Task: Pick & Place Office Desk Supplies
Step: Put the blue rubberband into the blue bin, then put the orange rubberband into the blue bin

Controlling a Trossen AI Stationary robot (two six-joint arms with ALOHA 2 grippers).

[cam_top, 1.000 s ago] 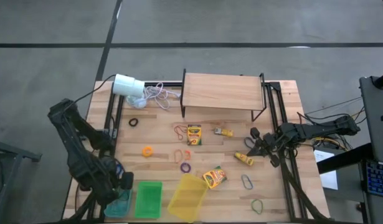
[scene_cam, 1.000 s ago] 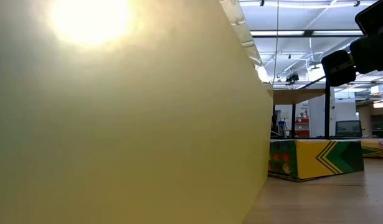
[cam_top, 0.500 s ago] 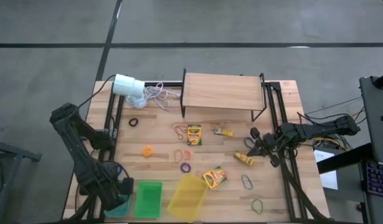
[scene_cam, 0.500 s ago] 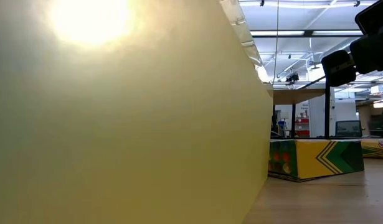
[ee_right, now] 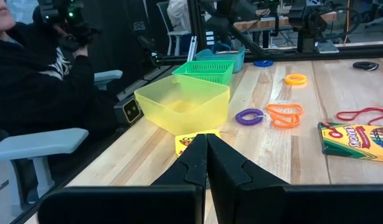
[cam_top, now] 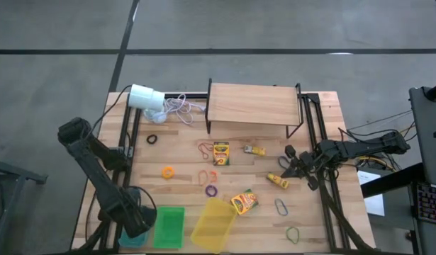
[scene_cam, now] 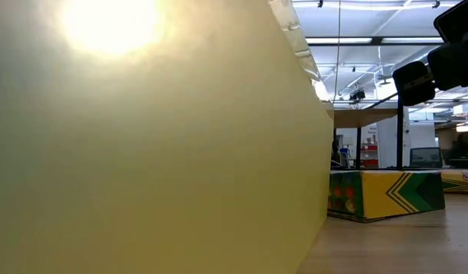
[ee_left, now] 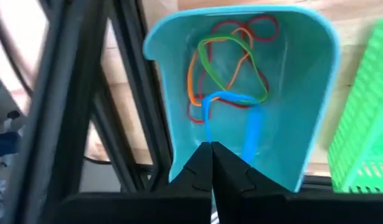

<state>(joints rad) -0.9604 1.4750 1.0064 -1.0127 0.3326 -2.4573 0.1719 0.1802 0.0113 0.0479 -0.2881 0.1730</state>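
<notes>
My left gripper [ee_left: 210,146] hangs over the teal bin [ee_left: 316,81] at the table's near left corner [cam_top: 136,221], shut on a blue rubber band [ee_left: 231,98]. Orange, green and red bands [ee_left: 207,56] lie in the bin. My right gripper [ee_right: 207,140] is shut and hovers at the table's right [cam_top: 292,166], beside a yellow packet [cam_top: 278,181]. Two crayon boxes [cam_top: 221,152] [cam_top: 244,202], another packet [cam_top: 254,150] and loose bands, orange [cam_top: 167,171], purple [cam_top: 211,190] and green [cam_top: 293,234], lie flat on the table. My left gripper pinches the blue rubber band between its two fingertips, at one thin strand of the loop [ee_left: 207,121]. The fingers come from above, pointing down into the teal bin. The rest of the loop hangs slack below, over the bands in the bin.
A green basket [cam_top: 169,227] and a yellow bin [cam_top: 214,224] stand beside the teal bin on the near edge. A wooden shelf [cam_top: 253,104] and a white cylinder with cord [cam_top: 145,97] sit at the far side. The yellow bin's wall [scene_cam: 142,137] fills most of the low view.
My left arm has stretched toward the table's near edge, carrying its gripper a little nearer and rightward over the teal bin. The right arm has kept still.
</notes>
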